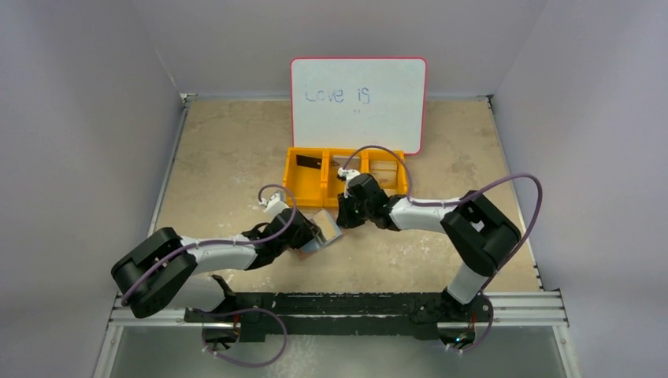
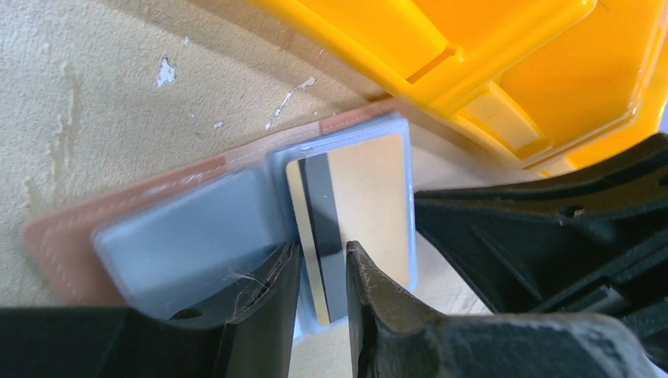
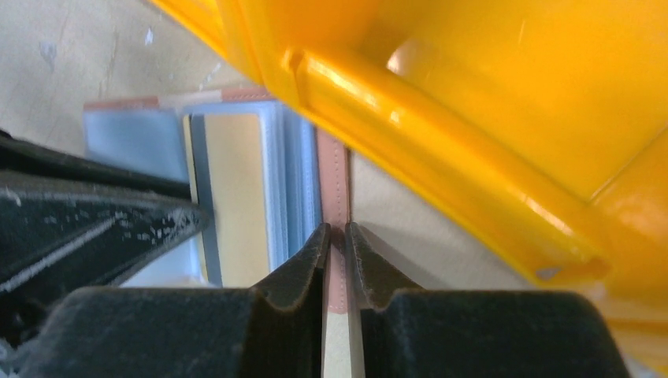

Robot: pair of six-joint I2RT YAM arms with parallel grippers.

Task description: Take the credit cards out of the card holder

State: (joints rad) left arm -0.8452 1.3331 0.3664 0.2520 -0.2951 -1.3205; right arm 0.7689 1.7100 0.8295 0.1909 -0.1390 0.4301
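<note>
- Our right pincer (image 3: 337, 253) is pinched shut on the thin brown cover edge of the card holder (image 3: 334, 181)
- The holder stands open and tilted on the desk (image 1: 228, 150), just in front of the orange tray (image 1: 303, 187)
- Our left pincer (image 2: 321, 287) stands narrow, with a finger on either side of the near end of the striped card (image 2: 370, 189); we cannot tell whether it truly grips the card or only brackets it
- That card sits in a clear pocket (image 2: 405, 181) of the holder, while a black card (image 1: 309, 163) already lies in the tray's left compartment
- We judge the main risk to be the left fingers catching the pocket film along with the card; a pull would then drag the whole holder, and the right pincer's slim bite on the cover could slip
- A pull off the sleeve's line could jam or bend the card
- The two pincers work very close together, with the tray wall right behind, so a careless withdrawal could knock one against the other or snag the tray
</note>
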